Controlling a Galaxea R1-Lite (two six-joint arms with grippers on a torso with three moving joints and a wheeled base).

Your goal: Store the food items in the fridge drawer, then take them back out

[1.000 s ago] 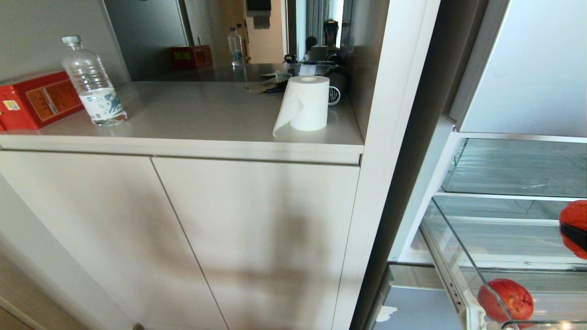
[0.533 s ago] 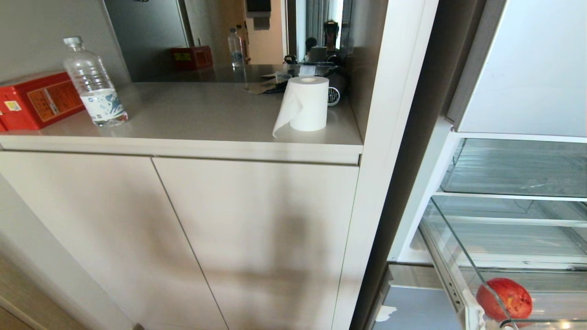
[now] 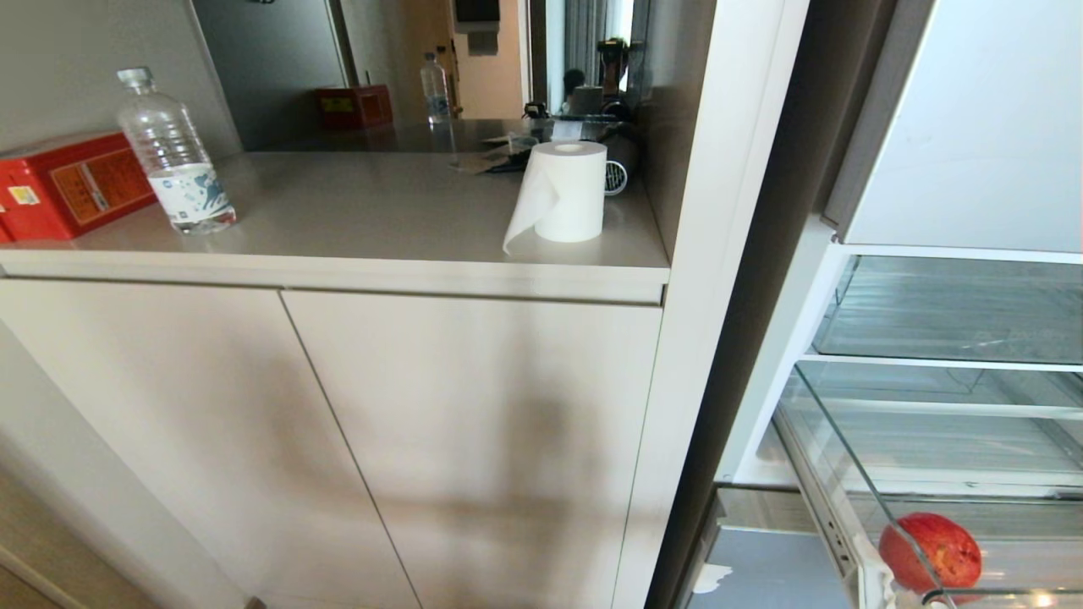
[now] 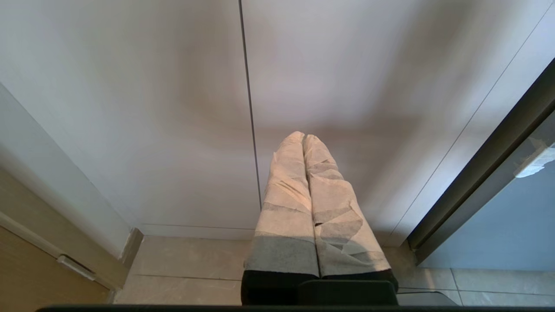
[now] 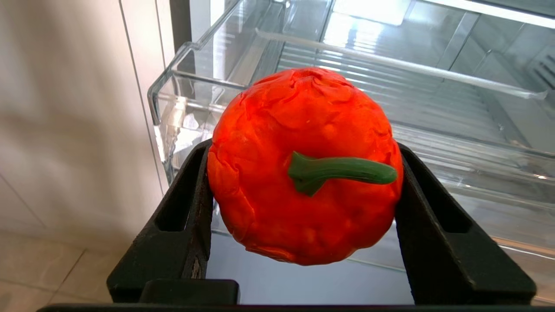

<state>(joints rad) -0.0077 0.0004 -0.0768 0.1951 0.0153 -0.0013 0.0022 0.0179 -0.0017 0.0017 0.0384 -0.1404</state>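
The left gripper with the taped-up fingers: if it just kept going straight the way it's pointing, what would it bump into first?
Most likely the pale cabinet door right ahead of the left gripper, just beside the seam between the two doors. How far off it stands is unclear.

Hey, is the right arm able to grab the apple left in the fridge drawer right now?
Probably not yet. The right tool is already shut on the orange-red fruit, so nothing else fits. The apple itself lies uncovered in the open fridge drawer.
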